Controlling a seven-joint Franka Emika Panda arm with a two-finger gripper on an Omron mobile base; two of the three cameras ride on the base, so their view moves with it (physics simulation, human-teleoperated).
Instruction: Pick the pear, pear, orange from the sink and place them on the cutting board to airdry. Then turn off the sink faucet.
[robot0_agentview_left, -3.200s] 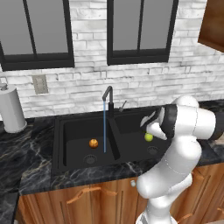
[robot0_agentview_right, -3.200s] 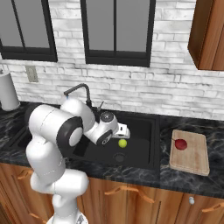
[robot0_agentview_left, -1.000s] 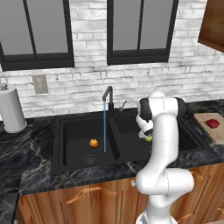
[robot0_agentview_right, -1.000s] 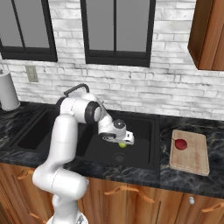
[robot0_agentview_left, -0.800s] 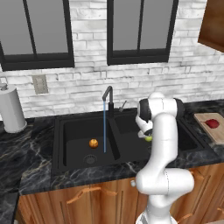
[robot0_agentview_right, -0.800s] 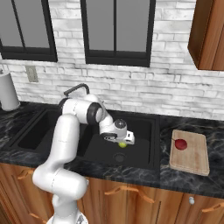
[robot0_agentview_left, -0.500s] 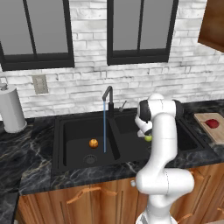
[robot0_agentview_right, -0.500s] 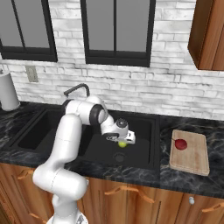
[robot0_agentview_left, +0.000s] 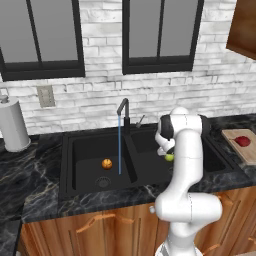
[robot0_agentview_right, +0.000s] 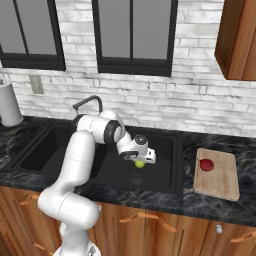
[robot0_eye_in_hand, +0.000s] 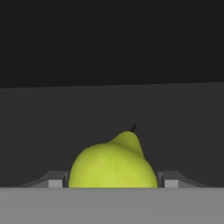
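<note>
The yellow-green pear (robot0_eye_in_hand: 113, 164) lies in the right basin of the black sink (robot0_agentview_left: 75, 175), and my gripper (robot0_eye_in_hand: 113, 183) is shut on it, a fingertip (robot0_eye_in_hand: 54, 183) pressed to each side. In the base views the gripper (robot0_agentview_right: 141, 161) reaches down into that basin over the pear (robot0_agentview_right: 140, 164). The orange (robot0_agentview_left: 106, 163) rests in the left basin near its drain. A dark red pear (robot0_agentview_right: 206, 164) sits on the tan cutting board (robot0_agentview_right: 220, 185) on the counter to the right. Water runs in a thin stream from the black faucet (robot0_agentview_left: 122, 107).
A paper towel roll (robot0_agentview_left: 12, 130) stands on the counter at the far left. A brick wall with two dark windows rises behind the sink. A wooden wall cabinet (robot0_agentview_right: 240, 40) hangs above the cutting board.
The jaws have come together onto the yellow-green pear. The arm has hardly moved over the last second; earlier it swung down into the right basin.
</note>
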